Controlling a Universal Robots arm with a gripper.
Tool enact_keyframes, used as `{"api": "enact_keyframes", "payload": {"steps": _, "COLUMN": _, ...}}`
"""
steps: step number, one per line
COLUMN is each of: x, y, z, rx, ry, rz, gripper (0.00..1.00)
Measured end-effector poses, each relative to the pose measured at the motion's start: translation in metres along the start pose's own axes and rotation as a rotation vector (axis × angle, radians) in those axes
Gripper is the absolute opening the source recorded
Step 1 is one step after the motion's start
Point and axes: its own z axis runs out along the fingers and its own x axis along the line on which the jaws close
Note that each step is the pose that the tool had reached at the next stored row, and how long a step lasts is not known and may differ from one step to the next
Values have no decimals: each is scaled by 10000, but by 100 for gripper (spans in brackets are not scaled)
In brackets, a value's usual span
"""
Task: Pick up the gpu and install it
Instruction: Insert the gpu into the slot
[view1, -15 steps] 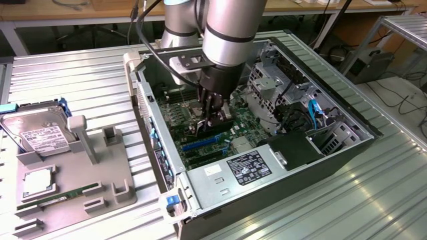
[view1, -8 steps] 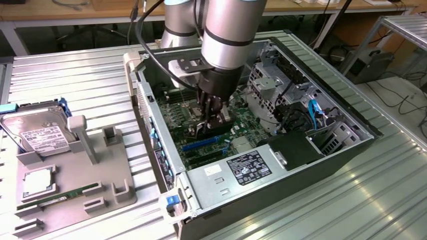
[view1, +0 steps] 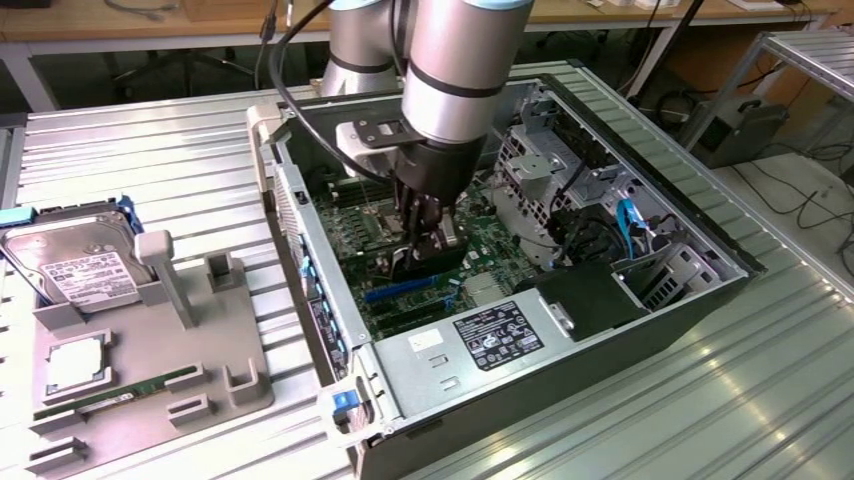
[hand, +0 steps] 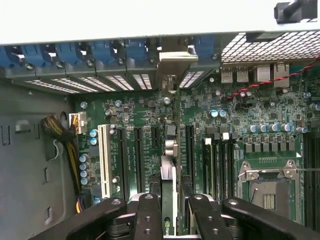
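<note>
The open computer case (view1: 694, 290) lies on its side with the green motherboard (hand: 250, 125) exposed. My gripper (view1: 424, 245) reaches down inside it and is shut on the gpu (view1: 422, 264), a slim black card. In the wrist view the gpu (hand: 169, 165) shows edge-on between my fingers (hand: 149, 215), running from the gripper (hand: 170, 222) toward the case's rear wall. Its pale metal bracket (hand: 172, 57) sits at the rear slot openings among the blue clips (hand: 100, 50). The card stands over the black expansion slots (hand: 122, 160), next to a white slot (hand: 105, 160); whether it is seated I cannot tell.
A grey holder tray (view1: 134, 340) on the exterior view's left carries a silver hard drive (view1: 80, 268) and a green RAM stick (view1: 114, 395). Inside the case are the power supply (view1: 497, 335), drive cage (view1: 534, 165), cable bundle (hand: 60, 135) and CPU socket (hand: 267, 185).
</note>
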Motion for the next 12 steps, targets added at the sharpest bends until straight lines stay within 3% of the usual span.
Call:
{"api": "enact_keyframes", "payload": {"steps": 4, "x": 0, "y": 1, "z": 43, "rx": -2, "ry": -15, "rz": 0, "gripper": 26}}
{"api": "enact_keyframes", "payload": {"steps": 6, "x": 0, "y": 8, "z": 65, "rx": -5, "ry": -114, "rz": -5, "gripper": 26}}
{"api": "enact_keyframes", "payload": {"steps": 9, "x": 0, "y": 38, "z": 116, "rx": -8, "ry": -202, "rz": -9, "gripper": 26}}
{"api": "enact_keyframes", "payload": {"steps": 11, "x": 2, "y": 37, "z": 234, "rx": -10, "ry": -198, "rz": -8, "gripper": 26}}
{"api": "enact_keyframes", "payload": {"steps": 12, "x": 1, "y": 36, "z": 244, "rx": -8, "ry": -204, "rz": -8, "gripper": 26}}
